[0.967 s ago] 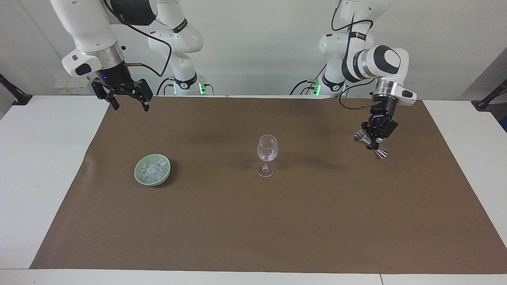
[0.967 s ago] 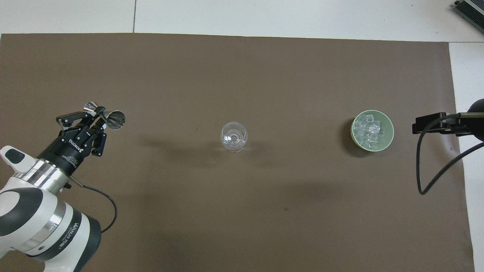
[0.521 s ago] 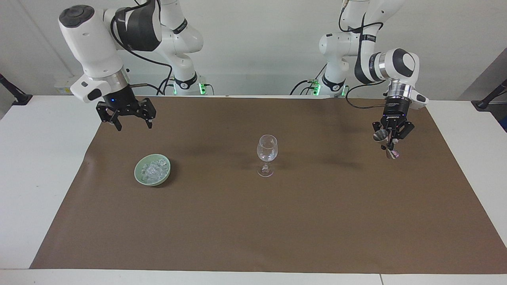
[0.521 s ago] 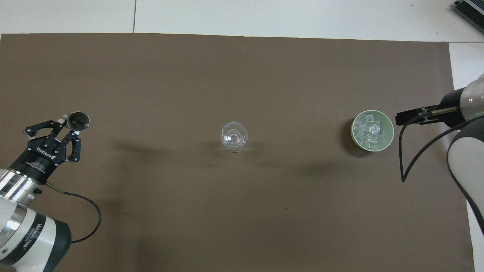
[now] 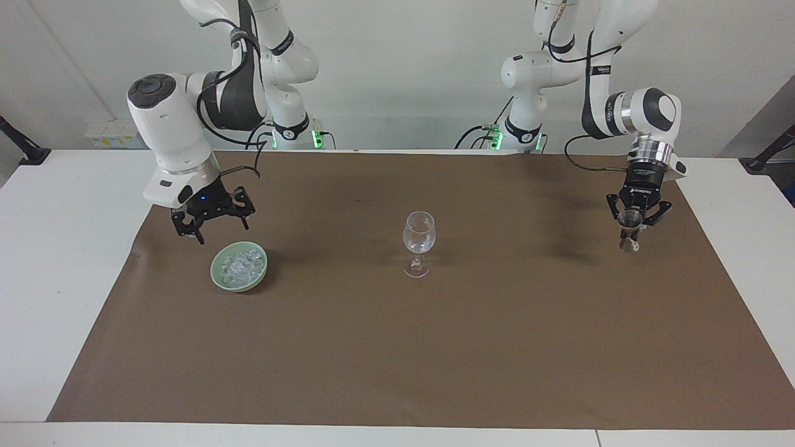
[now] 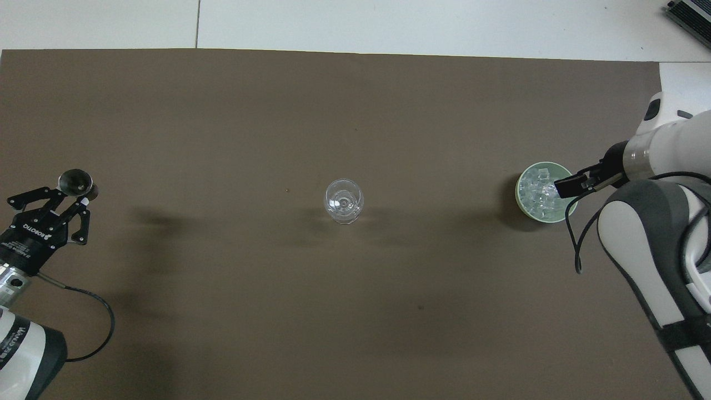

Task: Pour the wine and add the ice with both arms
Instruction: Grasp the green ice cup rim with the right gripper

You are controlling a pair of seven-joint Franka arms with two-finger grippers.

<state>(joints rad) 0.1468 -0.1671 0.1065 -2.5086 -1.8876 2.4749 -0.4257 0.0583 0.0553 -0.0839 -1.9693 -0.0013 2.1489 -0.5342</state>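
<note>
A clear stemmed glass [image 5: 419, 239] [image 6: 344, 200] stands mid-mat. Toward the right arm's end sits a pale green bowl [image 5: 239, 285] [image 6: 541, 165] filled with ice [image 5: 239, 267] [image 6: 536, 191]. My right gripper [image 5: 222, 231] [image 6: 572, 183] hangs open and empty well above the bowl's rim on the robots' side, touching nothing. Near the left arm's end, my left gripper [image 5: 630, 225] [image 6: 82, 199] points mostly sideways, shut on the waist of a metal jigger [image 5: 629, 239] [image 6: 75, 180]. The jigger is upright, its foot well above the mat. No wine is in view.
A brown mat [image 5: 435, 347] [image 6: 333, 111] covers most of the white table [image 5: 62, 248]. A black clamp post [image 5: 22, 149] stands at the table corner by the right arm, another [image 5: 767, 152] by the left arm.
The left arm swung the jigger toward its own end of the table and turned it from tilted to upright. The right gripper dropped from high near the mat's edge to well above the bowl.
</note>
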